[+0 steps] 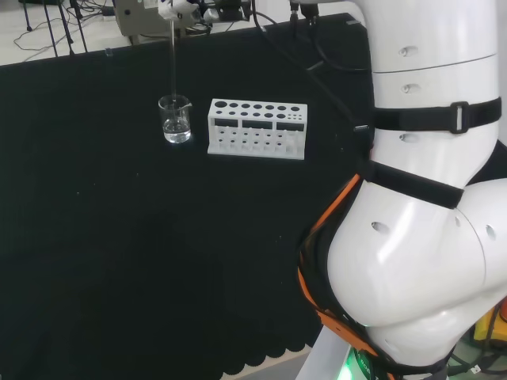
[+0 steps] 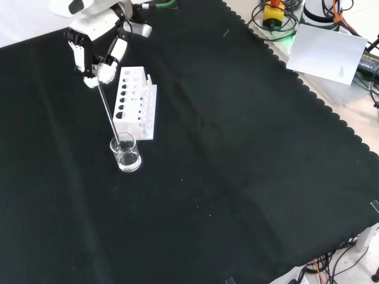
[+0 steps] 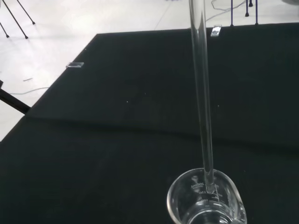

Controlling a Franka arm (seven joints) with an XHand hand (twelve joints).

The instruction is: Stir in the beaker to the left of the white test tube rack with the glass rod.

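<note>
The black and white hand point(image 2: 98, 56) pinches the top of the thin clear glass rod point(image 2: 110, 110), whose lower end dips inside the small clear glass beaker point(image 2: 126, 154). In the head view, that beaker point(image 1: 175, 119) stands just beside the white holed test tube rack point(image 1: 257, 128), at its nine o'clock.

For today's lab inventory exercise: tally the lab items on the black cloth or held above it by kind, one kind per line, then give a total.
Beaker: 1
Glass rod, held in the hand: 1
White test tube rack: 1
Total: 3
</note>
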